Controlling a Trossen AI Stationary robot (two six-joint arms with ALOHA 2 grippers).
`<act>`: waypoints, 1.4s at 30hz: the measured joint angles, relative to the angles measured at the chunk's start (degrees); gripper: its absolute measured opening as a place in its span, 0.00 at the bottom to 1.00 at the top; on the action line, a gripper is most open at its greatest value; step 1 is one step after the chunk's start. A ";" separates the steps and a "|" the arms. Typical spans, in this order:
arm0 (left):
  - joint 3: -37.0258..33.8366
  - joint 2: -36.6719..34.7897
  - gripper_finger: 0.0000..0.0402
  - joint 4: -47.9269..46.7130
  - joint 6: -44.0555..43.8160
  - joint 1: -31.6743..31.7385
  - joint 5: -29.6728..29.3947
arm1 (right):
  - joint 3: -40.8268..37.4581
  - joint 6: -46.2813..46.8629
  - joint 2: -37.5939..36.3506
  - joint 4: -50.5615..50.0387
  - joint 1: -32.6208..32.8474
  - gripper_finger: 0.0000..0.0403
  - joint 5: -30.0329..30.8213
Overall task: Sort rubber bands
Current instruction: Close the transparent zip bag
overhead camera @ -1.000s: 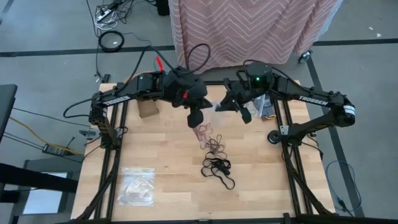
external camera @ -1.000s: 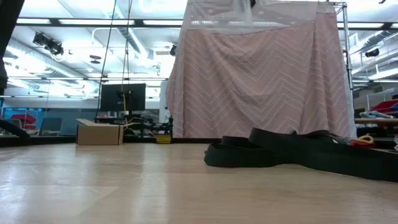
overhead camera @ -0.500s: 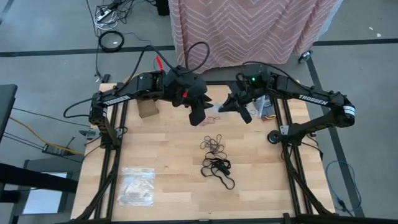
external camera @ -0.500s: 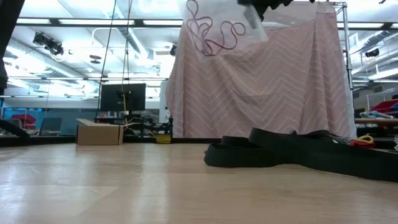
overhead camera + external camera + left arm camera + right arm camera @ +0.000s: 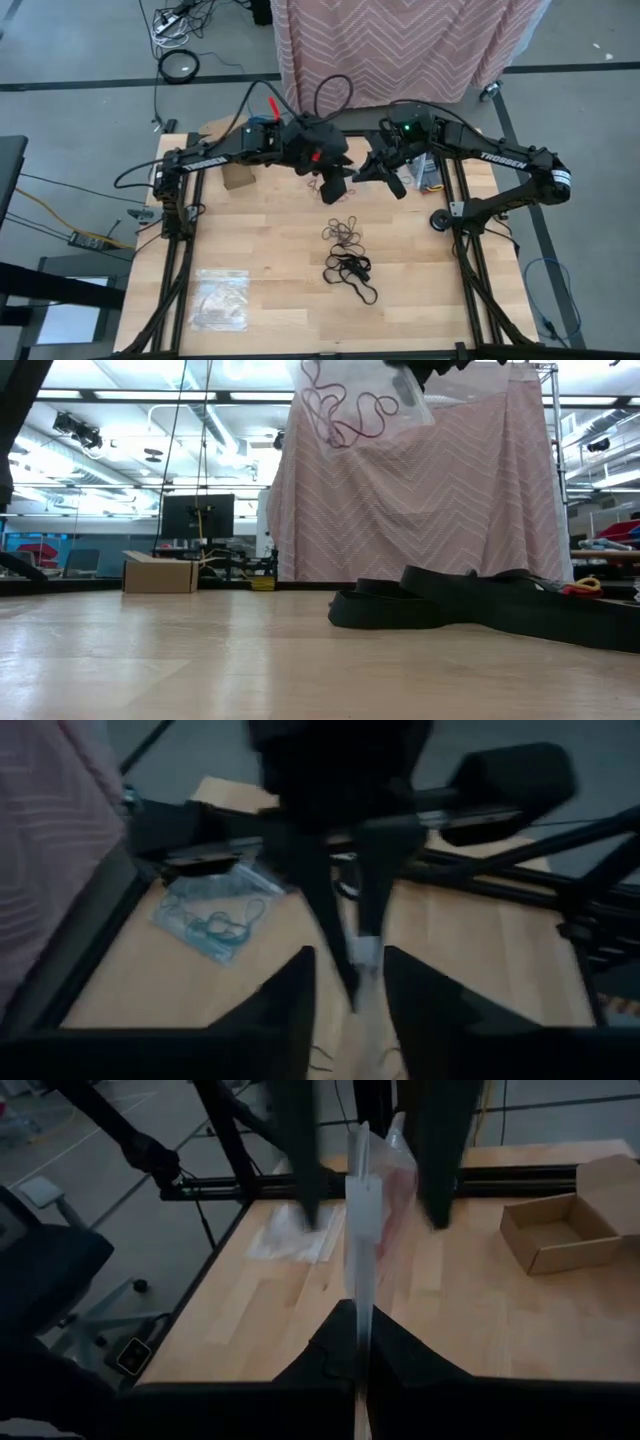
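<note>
2 pincers meet above wooden surface [image 5: 270, 260]. Right pincer [image 5: 358, 1342] clamped on edge of clear crinkly plastic bag [image 5: 362, 405], holding it aloft; red rubber bands [image 5: 340, 418] inside. Left pincer [image 5: 345, 982] part-open, empty, facing bag. Black and tan rubber bands [image 5: 348, 252] lie mid-surface, unsorted.

Both arms raised over table's far half, wrists angled toward each other. Left gripper [image 5: 335, 189] fingers parted. Right gripper [image 5: 392, 183] fingers pressed together on clear bag [image 5: 372, 1195].
</note>
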 joint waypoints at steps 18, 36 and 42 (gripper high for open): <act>0.06 -0.22 0.00 -2.28 0.98 -0.23 0.64 | -0.02 6.15 -1.22 10.31 -4.74 0.27 -9.38; -0.01 -0.22 0.00 -1.18 2.38 -0.17 0.36 | -0.02 6.27 -1.20 11.21 -4.74 0.05 -8.38; 0.08 -0.22 0.00 -0.47 2.40 -0.17 0.41 | -0.02 7.13 -1.18 11.50 -4.74 0.19 -8.20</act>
